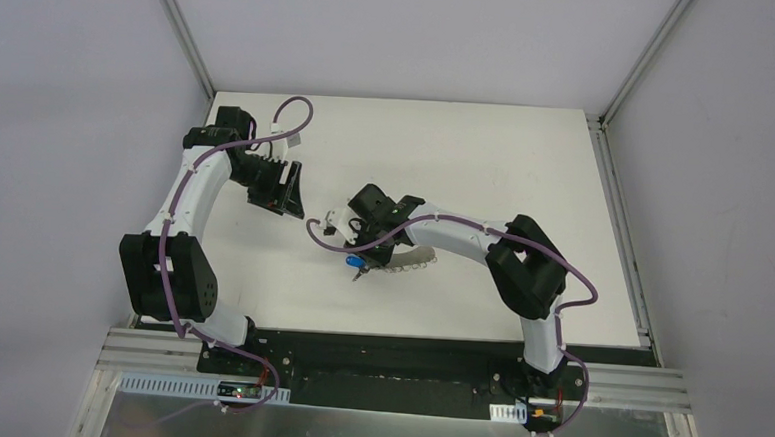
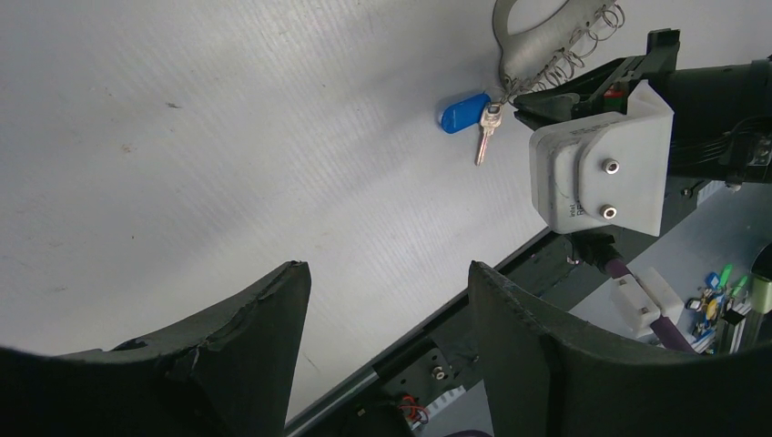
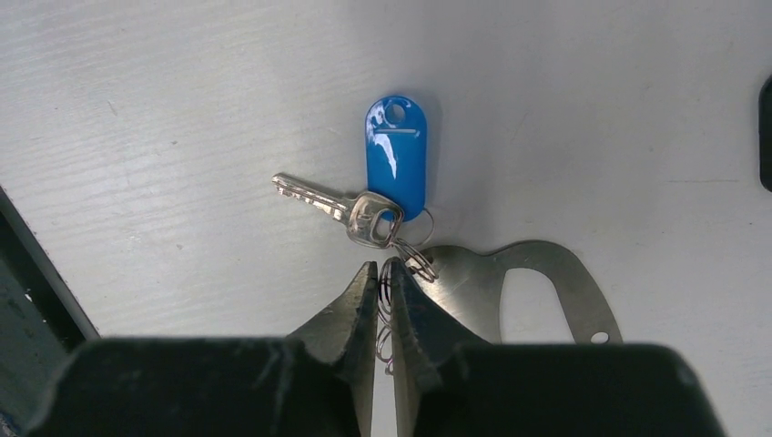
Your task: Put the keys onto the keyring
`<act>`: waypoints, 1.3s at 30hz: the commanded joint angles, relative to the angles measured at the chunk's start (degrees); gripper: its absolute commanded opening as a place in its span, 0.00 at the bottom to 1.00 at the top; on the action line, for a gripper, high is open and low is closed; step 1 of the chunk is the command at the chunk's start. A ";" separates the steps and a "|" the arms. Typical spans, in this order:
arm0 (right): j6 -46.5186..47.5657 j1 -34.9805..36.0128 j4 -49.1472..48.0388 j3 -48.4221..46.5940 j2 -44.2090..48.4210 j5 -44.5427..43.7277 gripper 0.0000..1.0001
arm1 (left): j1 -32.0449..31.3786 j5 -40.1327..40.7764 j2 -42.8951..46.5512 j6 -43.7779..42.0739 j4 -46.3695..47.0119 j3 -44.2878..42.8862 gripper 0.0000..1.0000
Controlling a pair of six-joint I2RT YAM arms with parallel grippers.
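while the right arm works near the middle of the white table (image 1: 487, 154), the left gripper (image 2: 387, 273) hangs well apart at the far left. its black fingers are spread with nothing between them. it is best left clear, or brought in only if the loop needs pinning down.

moving right, the small silver metal key (image 3: 323, 202) and its glossy blue oval plastic tag (image 3: 396, 153) lie flat on the table. they are joined at a small split ring (image 3: 417, 246) just beside the loop's edge. no second key shows in any view.

next comes the right gripper (image 3: 381, 266), its two black fingers pressed almost together and pinching a thin wire clip (image 3: 385, 305) just behind the key's head. right of that lies the pale silvery oval metal keyring (image 3: 464, 289), flat on the table and partly under the right arm in the top view. its row of wire clips runs along the side nearer the arm bases. whether the split ring is already hooked through the clip i cannot tell.

the step in hand looks like mating that clip with the key's ring. to do it well:
- grip the wire firmly without bending it.
- move low and slowly, so the light key does not skate away.
- watch that the loop does not drag along.
- confirm the link by a gentle tug before letting go.
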State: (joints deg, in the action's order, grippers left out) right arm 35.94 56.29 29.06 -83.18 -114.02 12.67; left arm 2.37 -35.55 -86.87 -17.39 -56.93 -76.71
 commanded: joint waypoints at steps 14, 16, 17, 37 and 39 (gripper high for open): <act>-0.79 -0.21 1.51 -1.64 0.00 0.11 0.06 | 0.77 -1.91 0.56 -1.15 -2.74 -1.87 0.66; -0.79 -0.38 1.79 -1.76 0.43 0.72 0.04 | 0.71 -2.41 0.56 -1.21 -2.68 -1.82 0.66; -0.79 -0.50 1.97 -1.87 0.77 1.28 0.03 | 0.70 -2.71 0.68 -1.24 -2.36 -1.68 0.65; 1.49 -11.24 2.91 0.90 14.72 29.15 0.00 | 0.20 -24.26 9.66 -4.78 12.03 3.84 0.54; 1.22 -12.56 2.93 0.62 16.20 31.86 0.00 | -1.17 -27.93 11.03 -4.60 14.74 4.30 0.52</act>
State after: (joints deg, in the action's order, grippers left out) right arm 36.18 45.52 31.16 -82.54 -103.11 35.03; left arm 2.31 -52.31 -79.79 -19.97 -47.64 -73.28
